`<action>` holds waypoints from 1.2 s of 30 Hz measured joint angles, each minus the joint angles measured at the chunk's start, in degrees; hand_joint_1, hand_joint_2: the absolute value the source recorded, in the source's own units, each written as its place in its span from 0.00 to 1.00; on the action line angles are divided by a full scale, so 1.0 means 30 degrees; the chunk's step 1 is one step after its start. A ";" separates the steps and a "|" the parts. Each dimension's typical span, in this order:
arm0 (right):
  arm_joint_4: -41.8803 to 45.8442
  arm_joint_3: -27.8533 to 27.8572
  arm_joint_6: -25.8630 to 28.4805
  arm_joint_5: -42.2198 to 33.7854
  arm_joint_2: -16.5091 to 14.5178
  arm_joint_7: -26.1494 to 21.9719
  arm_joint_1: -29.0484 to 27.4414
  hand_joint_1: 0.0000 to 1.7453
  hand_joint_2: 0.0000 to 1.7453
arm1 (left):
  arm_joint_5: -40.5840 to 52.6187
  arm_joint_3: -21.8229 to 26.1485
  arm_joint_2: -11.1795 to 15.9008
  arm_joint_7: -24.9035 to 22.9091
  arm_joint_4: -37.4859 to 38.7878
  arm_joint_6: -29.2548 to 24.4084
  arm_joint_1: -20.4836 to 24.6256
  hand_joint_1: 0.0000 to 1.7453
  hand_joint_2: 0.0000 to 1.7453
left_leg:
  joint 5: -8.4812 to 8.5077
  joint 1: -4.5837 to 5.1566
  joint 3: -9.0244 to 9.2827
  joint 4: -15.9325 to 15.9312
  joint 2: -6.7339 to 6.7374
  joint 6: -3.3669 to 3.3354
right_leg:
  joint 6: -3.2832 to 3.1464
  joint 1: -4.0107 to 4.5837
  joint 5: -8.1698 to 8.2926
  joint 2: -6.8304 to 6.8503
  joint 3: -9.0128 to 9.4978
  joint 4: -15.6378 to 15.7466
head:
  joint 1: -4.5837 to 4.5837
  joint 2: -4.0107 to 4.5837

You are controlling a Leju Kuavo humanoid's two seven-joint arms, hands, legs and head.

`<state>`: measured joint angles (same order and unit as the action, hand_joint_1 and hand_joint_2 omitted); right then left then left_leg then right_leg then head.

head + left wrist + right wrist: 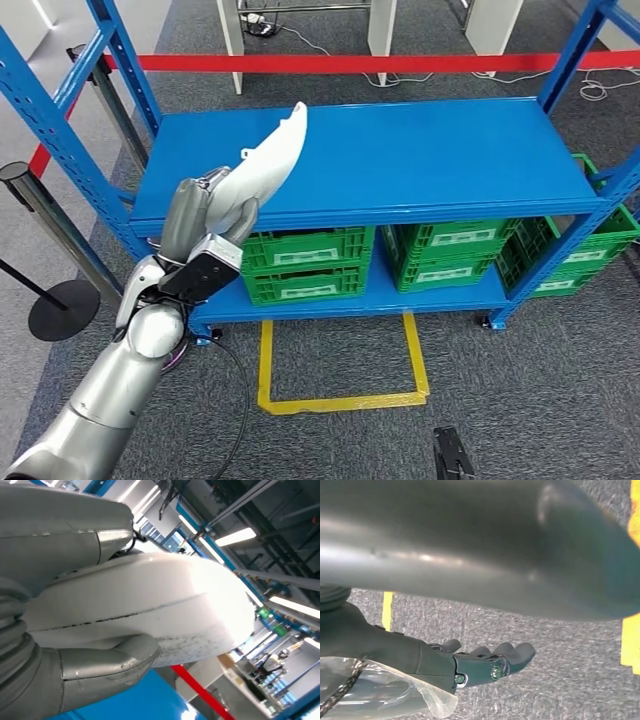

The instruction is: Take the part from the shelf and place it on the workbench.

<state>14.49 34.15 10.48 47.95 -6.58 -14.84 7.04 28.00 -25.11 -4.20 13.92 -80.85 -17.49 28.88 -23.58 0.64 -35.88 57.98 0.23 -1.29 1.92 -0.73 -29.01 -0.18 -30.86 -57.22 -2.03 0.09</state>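
My left hand [202, 215] grips a long white curved plastic part [268, 160] and holds it lifted above the left end of the blue shelf top [423, 150]. Seen from the left wrist, the white part [151, 605] lies between the thick grey thumb [109, 667] and the fingers [75, 525] wrapped over it. My right hand [486, 662] hangs over grey carpet with its dark fingers loosely stretched out and nothing in them.
Green crates [309, 262] and more green crates [453, 250] fill the lower shelf. Blue uprights [53, 130] frame the rack. A yellow floor marking [340, 400] lies in front. A red barrier tape [362, 63] and a stanchion base [64, 308] stand nearby.
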 joint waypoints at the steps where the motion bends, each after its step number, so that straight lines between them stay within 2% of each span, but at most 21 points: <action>1: 0.0000 0.0004 -0.0002 0.0000 -0.0002 0.0002 -0.0032 0.00 0.00 | 0.0000 0.0007 0.0000 0.0009 0.0000 0.0000 -0.0004 1.00 1.00 | 0.0050 -0.0008 -0.0055 0.0024 -0.0003 0.0087 | -0.0155 -0.0025 0.0085 0.0009 -0.0085 -0.0044 | -0.0001 0.0000; 3: 0.0000 0.0020 0.0000 0.0000 -0.0002 -0.0002 -0.0051 0.00 0.00 | 0.0000 0.0045 0.0016 0.0015 0.0000 -0.0009 -0.0002 1.00 1.00 | -0.0401 -0.0052 -0.0280 0.0492 -0.0019 0.0292 | -0.0437 -0.0077 0.0260 0.0036 -0.0233 -0.0050 | 0.0031 0.0000; 4: 0.0000 0.0029 -0.0002 0.0000 -0.0002 -0.0002 -0.0034 0.00 0.00 | 0.0020 0.0067 0.0025 0.0018 0.0002 -0.0045 0.0002 1.00 1.00 | -0.0978 -0.0084 -0.0573 0.1238 -0.0026 0.0405 | -0.0583 -0.0111 0.0354 0.0054 -0.0336 -0.0033 | 0.0068 0.0000; 6: 0.0000 0.0044 -0.0022 0.0004 0.0000 0.0000 -0.0020 0.00 0.00 | 0.0167 0.0091 0.0029 0.0025 0.0024 -0.0248 -0.0026 1.00 1.00 | -0.2450 -0.0149 -0.1433 0.3679 -0.0029 0.0592 | -0.0740 -0.0095 0.0501 0.0070 -0.0573 -0.0043 | 0.0132 0.0000; 7: 0.0000 0.0047 -0.0029 0.0005 0.0000 0.0002 -0.0037 0.00 0.00 | 0.0284 0.0097 0.0033 0.0027 0.0051 -0.0417 -0.0058 1.00 1.00 | -0.2967 -0.0167 -0.1787 0.4817 -0.0029 0.0635 | -0.0769 -0.0083 0.0575 0.0080 -0.0689 -0.0049 | 0.0134 0.0000; 8: 0.0000 0.0053 -0.0033 0.0005 0.0000 0.0004 -0.0057 0.00 0.00 | 0.0396 0.0106 0.0038 0.0022 0.0084 -0.0605 -0.0094 1.00 1.00 | -0.3157 -0.0172 -0.1877 0.5421 -0.0030 0.0634 | -0.0774 -0.0071 0.0647 0.0087 -0.0788 -0.0057 | 0.0135 0.0000; 9: 0.0000 0.0058 -0.0018 0.0002 0.0000 0.0005 -0.0069 0.00 0.00 | 0.0476 0.0124 0.0042 0.0005 0.0115 -0.0825 -0.0120 1.00 1.00 | -0.3010 -0.0172 -0.1637 0.5314 -0.0030 0.0592 | -0.0764 -0.0056 0.0714 0.0090 -0.0868 -0.0065 | 0.0139 0.0000; 12: -0.0002 0.0073 0.0113 -0.0034 -0.0020 0.0005 -0.0068 0.00 0.00 | 0.0703 0.0276 -0.0060 -0.0040 0.0146 -0.1829 -0.0136 1.00 1.00 | -0.1605 -0.0106 0.0539 0.1826 -0.0031 0.0214 | -0.0667 0.0026 0.0851 0.0080 -0.0976 -0.0083 | 0.0126 0.0000; 14: -0.0006 0.0080 0.0206 -0.0069 -0.0051 0.0007 -0.0069 0.00 0.00 | 0.0840 0.0399 -0.0219 -0.0033 0.0146 -0.2506 -0.0156 1.00 1.00 | -0.1361 -0.0011 0.1368 0.0193 -0.0031 -0.0015 | -0.0504 0.0065 0.0954 0.0103 -0.1088 -0.0103 | 0.0123 0.0000; 17: -0.0013 0.0082 0.0231 -0.0124 -0.0086 0.0013 -0.0086 0.00 0.00 | 0.0779 0.0567 -0.0379 0.0113 0.0146 -0.3061 -0.0346 1.00 1.00 | -0.1298 -0.0016 0.1380 -0.0220 -0.0031 -0.0194 | -0.0195 0.0060 0.1061 0.0145 -0.1254 -0.0095 | 0.0125 0.0000; 18: -0.0015 0.0082 0.0239 -0.0135 -0.0093 0.0013 -0.0091 0.00 0.00 | 0.0637 0.0641 -0.0437 0.0224 0.0146 -0.3237 -0.0394 1.00 1.00 | -0.1189 -0.0066 0.1383 -0.0335 -0.0019 -0.0283 | -0.0105 0.0062 0.0874 0.0129 -0.1397 -0.0286 | 0.0110 0.0000; 20: -0.0015 0.0087 0.0262 -0.0149 -0.0095 0.0016 -0.0104 0.00 0.00 | 0.0209 0.0814 -0.0572 0.0570 0.0146 -0.3712 -0.0454 1.00 1.00 | -0.0999 -0.0148 0.1338 -0.0499 0.0011 -0.0442 | 0.0055 0.0034 -0.0120 0.0085 -0.2154 -0.1803 | 0.0053 0.0000; 22: -0.0017 0.0093 0.0284 -0.0155 -0.0095 0.0027 -0.0169 0.00 0.00 | -0.0195 0.1027 -0.0648 0.1034 0.0144 -0.4287 -0.0597 1.00 1.00 | -0.0938 -0.0123 0.1223 -0.0484 0.0013 -0.0523 | 0.0199 0.0001 -0.1293 0.0086 -0.3240 -0.4331 | 0.0028 0.0000; 23: -0.0020 0.0095 0.0298 -0.0155 -0.0095 0.0036 -0.0222 0.00 0.00 | -0.0351 0.1138 -0.0659 0.1272 0.0140 -0.4574 -0.0693 1.00 1.00 | -0.0923 -0.0105 0.1184 -0.0465 0.0013 -0.0533 | 0.0251 -0.0007 -0.1512 0.0089 -0.3561 -0.5155 | 0.0035 0.0000; 24: -0.0024 0.0097 0.0322 -0.0153 -0.0095 0.0044 -0.0275 0.00 0.00 | -0.0508 0.1253 -0.0663 0.1484 0.0128 -0.4828 -0.0773 1.00 1.00 | -0.0914 -0.0094 0.1159 -0.0441 0.0010 -0.0536 | 0.0284 -0.0008 -0.1387 0.0090 -0.3555 -0.5305 | 0.0034 0.0000; 25: -0.0026 0.0098 0.0359 -0.0155 -0.0095 0.0051 -0.0313 0.00 0.00 | -0.0703 0.1368 -0.0674 0.1662 0.0098 -0.5017 -0.0828 1.00 1.00 | -0.0912 -0.0091 0.1146 -0.0410 0.0002 -0.0530 | 0.0293 -0.0011 -0.0940 0.0093 -0.3187 -0.4710 | 0.0030 0.0000; 27: -0.0027 0.0113 0.0468 -0.0164 -0.0095 0.0057 -0.0317 0.00 0.00 | -0.1142 0.1599 -0.0699 0.1887 -0.0032 -0.5191 -0.0873 1.00 1.00 | -0.0949 -0.0073 0.1123 -0.0314 -0.0018 -0.0455 | 0.0252 -0.0021 0.0180 0.0094 -0.1762 -0.2135 | 0.0026 0.0000; 29: -0.0031 0.0133 0.0548 -0.0189 -0.0097 0.0022 -0.0289 0.00 0.00 | -0.1544 0.1792 -0.0716 0.2045 -0.0236 -0.5260 -0.0886 1.00 1.00 | -0.0974 0.0001 0.0980 -0.0125 -0.0034 -0.0288 | 0.0094 -0.0004 0.0572 0.0062 -0.0790 -0.0336 | 0.0043 0.0000; 33: -0.0044 0.0250 0.0581 -0.0282 -0.0106 -0.0077 -0.0387 0.00 0.00 | -0.2310 0.2087 -0.0709 0.2240 -0.0676 -0.5304 -0.1031 1.00 1.00 | -0.1158 0.0020 0.0733 0.0202 -0.0042 0.0051 | -0.0342 -0.0032 0.0566 0.0038 -0.0706 -0.0114 | 0.0048 0.0000; 34: -0.0044 0.0290 0.0583 -0.0317 -0.0107 -0.0100 -0.0389 0.00 0.00 | -0.2518 0.2186 -0.0700 0.2251 -0.0796 -0.5297 -0.1053 1.00 1.00 | -0.1530 -0.0006 0.0538 0.0703 -0.0047 0.0170 | -0.0464 -0.0074 0.0603 0.0046 -0.0702 -0.0079 | 0.0081 0.0000; 36: -0.0046 0.0375 0.0545 -0.0419 -0.0117 -0.0157 -0.0377 0.00 0.00 | -0.2904 0.2350 -0.0654 0.2284 -0.0989 -0.5282 -0.1124 1.00 1.00 | -0.2732 -0.0086 -0.0333 0.2828 -0.0054 0.0407 | -0.0608 -0.0105 0.0627 0.0064 -0.0709 -0.0058 | 0.0131 0.0000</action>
<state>14.35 35.28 12.12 46.70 -6.93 -15.31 5.91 19.29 -18.06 -6.16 20.77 -83.82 -33.33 25.50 -31.78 0.38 -36.87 66.47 0.06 -0.07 0.10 -1.05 -27.13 0.01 -32.98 -57.40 -1.63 0.09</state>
